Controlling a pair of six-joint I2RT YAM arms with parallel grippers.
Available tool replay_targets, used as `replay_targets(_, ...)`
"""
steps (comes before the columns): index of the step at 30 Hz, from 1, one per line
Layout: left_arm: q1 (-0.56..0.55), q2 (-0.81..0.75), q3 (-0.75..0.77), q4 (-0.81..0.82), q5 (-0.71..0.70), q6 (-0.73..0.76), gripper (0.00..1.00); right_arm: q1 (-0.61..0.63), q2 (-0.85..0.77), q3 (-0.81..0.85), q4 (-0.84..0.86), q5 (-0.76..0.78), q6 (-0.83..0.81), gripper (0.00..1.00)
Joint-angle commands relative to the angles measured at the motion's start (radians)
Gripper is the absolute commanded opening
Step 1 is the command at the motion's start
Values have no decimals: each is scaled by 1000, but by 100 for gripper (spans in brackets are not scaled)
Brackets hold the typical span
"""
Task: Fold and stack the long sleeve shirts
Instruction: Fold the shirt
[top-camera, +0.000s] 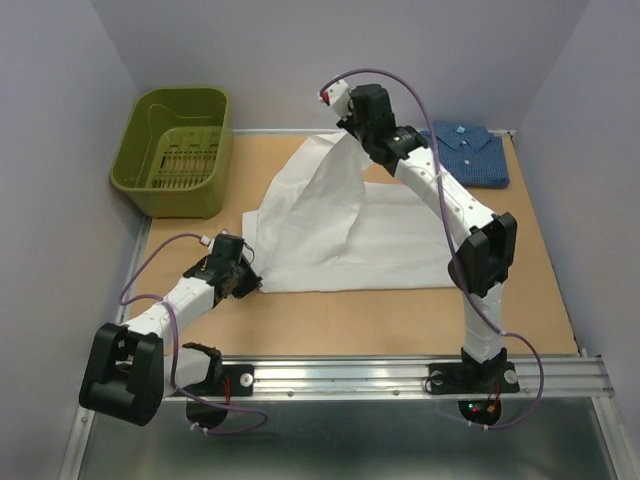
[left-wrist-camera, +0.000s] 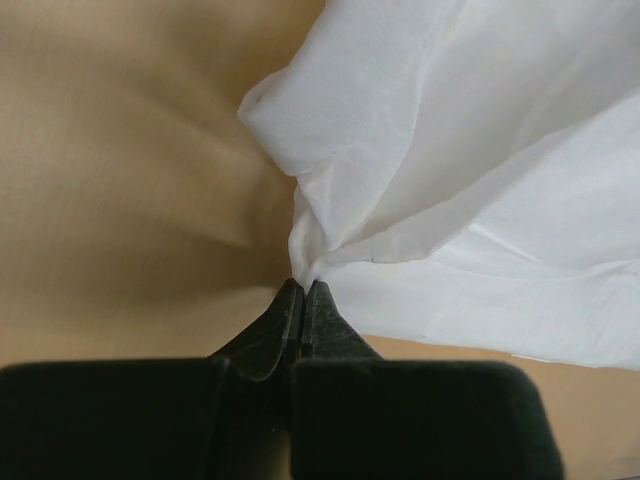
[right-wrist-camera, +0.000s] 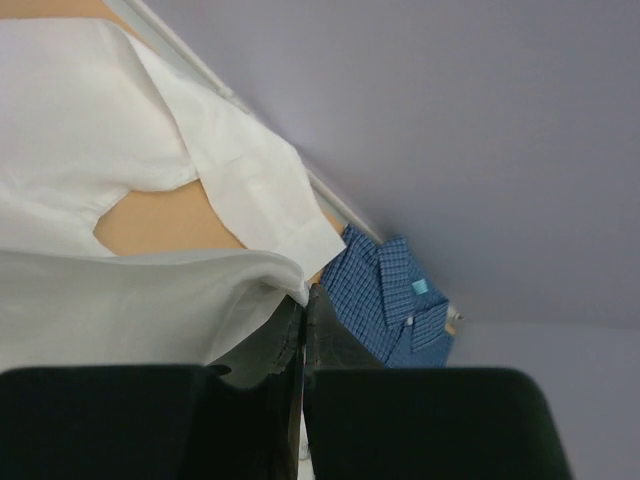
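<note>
Pinching white shirt (top-camera: 340, 230), left claw (left-wrist-camera: 303, 292) clamped on near corner, right claw (right-wrist-camera: 305, 297) clamped on raised far edge

Green basket (top-camera: 185, 197) at far-left corner; tan table (top-camera: 380, 320)

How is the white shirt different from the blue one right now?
The white shirt is spread open mid-table, one part lifted; the blue shirt lies folded small at the far right corner. The left gripper and right gripper pinch the white shirt; nothing touches the blue shirt. Both are cloth shirts.
</note>
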Motion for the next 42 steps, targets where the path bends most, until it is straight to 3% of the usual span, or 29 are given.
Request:
replay_targets(1, 7, -22, -9, -24, -15, -5, 0, 81, 42, -8, 215, 168, -237, 2)
replay_targets(15, 9, -48, -14, -24, -17, -9, 0, 191, 85, -52, 554, 263, -433, 3)
replay_targets(24, 9, -61, -18, -18, -15, -14, 0, 265, -73, -362, 660, 332, -449, 3)
replay_targets(34, 12, -80, -20, -15, -18, -17, 0, 339, -409, -838, 661, 462, -369, 8)
replay_targets(38, 15, -100, -28, -12, -21, -29, 0, 380, -535, -1072, 648, 534, -326, 11)
replay_targets(42, 20, -126, -40, -15, -23, -48, 0, 412, -650, -1205, 580, 585, -207, 13)
